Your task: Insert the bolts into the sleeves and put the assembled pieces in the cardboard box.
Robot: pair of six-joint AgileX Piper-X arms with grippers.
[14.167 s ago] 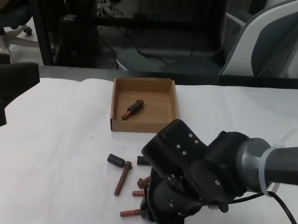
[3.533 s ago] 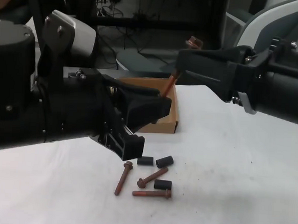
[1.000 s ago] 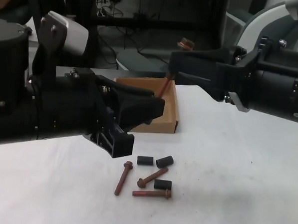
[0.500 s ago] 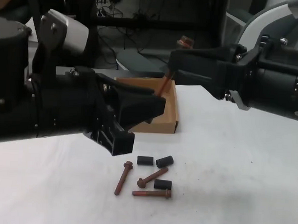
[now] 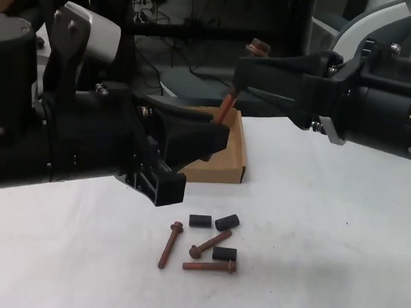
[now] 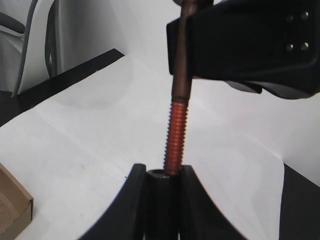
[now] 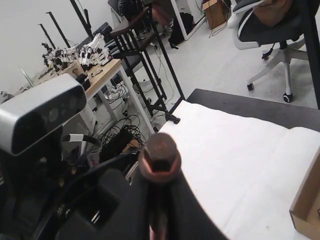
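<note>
Pointing its threaded end down at the mouth of a black sleeve (image 6: 162,200), the held bolt (image 6: 176,135) has its long axis almost in one line with the bore of the sleeve. Its tip is just at the opening, and how deep it sits I cannot tell. In the high view this bolt leans, with the hexagonal head up and away and the thread down toward the left arm.

The right gripper (image 5: 240,76) is closed narrowly on the smooth upper shank of the bolt, just under the head. From the right wrist view the head (image 7: 160,157) stands out between the two fingers. The left gripper (image 6: 161,172) is closed on the sleeve, one finger on each side, and the open end of the sleeve faces the bolt. Both grippers meet in the air on the near side of the cardboard box (image 5: 231,166), which stands on the white cloth (image 5: 324,257).

On the cloth, nearer than the box, lie three loose bolts (image 5: 168,244) and three loose sleeves (image 5: 200,220). Two of these sleeves lie side by side, and the third lies between two of the bolts. Counted with the held pair, this makes four bolts and four sleeves, and one box.
</note>
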